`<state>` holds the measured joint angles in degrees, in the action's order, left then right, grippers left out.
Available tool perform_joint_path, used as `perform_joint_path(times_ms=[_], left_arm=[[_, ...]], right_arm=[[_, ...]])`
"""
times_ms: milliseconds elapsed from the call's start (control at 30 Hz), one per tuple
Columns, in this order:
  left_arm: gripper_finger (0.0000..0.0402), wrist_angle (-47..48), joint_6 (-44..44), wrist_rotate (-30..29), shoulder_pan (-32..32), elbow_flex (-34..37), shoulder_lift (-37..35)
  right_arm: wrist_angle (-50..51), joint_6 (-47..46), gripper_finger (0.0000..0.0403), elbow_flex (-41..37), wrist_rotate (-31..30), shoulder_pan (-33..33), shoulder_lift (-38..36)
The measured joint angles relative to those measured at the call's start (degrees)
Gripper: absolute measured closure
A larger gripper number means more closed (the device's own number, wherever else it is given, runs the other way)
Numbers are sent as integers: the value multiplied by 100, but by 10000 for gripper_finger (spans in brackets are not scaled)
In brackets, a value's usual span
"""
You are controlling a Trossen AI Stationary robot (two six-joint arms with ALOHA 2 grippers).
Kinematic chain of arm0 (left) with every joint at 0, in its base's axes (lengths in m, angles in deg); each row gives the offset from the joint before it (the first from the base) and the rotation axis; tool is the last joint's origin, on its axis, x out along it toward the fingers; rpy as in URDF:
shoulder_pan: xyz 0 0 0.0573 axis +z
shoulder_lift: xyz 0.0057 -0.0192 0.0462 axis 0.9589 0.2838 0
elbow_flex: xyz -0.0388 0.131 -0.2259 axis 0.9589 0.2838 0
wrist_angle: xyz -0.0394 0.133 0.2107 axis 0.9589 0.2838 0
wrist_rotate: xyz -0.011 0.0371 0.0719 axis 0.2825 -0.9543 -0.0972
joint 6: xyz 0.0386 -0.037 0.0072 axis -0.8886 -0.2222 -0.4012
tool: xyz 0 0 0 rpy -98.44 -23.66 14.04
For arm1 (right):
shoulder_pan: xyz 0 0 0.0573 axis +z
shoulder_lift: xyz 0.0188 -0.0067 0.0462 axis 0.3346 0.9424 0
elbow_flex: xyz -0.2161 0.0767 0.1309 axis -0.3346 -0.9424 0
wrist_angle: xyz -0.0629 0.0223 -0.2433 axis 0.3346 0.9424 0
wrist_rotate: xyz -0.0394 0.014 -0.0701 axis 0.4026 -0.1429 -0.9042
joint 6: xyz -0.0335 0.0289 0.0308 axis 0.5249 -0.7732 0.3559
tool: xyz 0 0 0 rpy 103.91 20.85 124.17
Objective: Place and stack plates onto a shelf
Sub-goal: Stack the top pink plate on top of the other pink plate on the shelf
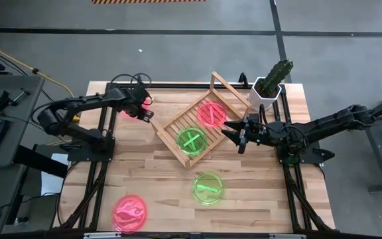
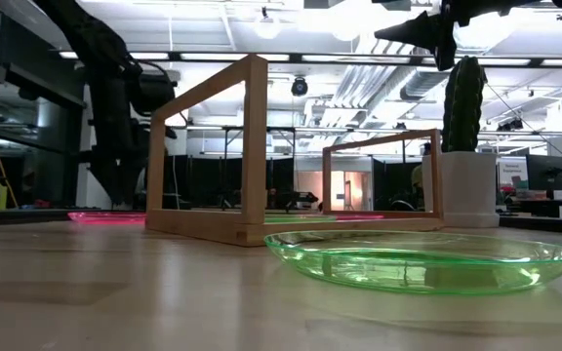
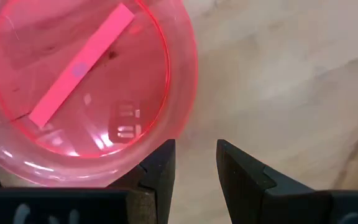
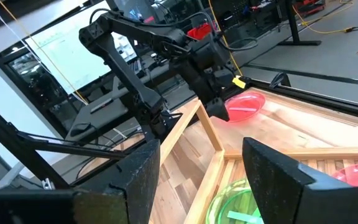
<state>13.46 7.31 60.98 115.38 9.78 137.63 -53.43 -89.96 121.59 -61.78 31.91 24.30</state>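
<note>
Two small translucent plastic plates already lie in the slatted wooden rack (image 1: 197, 126), so the left gripper (image 3: 194, 165), fingers parted and empty, hovers beside a far-left pink plate (image 3: 79, 81) while the open right gripper (image 1: 234, 135) waits over the rack.

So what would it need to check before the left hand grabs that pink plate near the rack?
1. Left hand open: ok, its fingers stand apart.
2. Left hand lined up with the pink plate: not ok; in the left wrist view the plate's rim sits beside one finger, not between the two.
3. Room on the rack: ok; it holds one pink plate and one green plate, each ready to stack on.
4. Right hand out of the way: cannot tell; it hovers open at the rack's edge.
5. Plates left on the table: a green one and two pink ones.
</note>
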Motion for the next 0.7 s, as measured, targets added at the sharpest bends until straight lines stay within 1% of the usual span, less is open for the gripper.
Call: perform_joint_path(times_ms=[300, 433, 700], left_arm=[[293, -241, -750, -235, -1, 0, 572], [293, -260, -805, -581, -2, 0, 826], [293, -429, -1010, -854, -1, -2, 895]], right_arm=[[0, 0, 193, 0, 0, 0, 2], [1, 0, 193, 0, 0, 0, 2], [0, -2, 193, 2, 3, 1, 2]])
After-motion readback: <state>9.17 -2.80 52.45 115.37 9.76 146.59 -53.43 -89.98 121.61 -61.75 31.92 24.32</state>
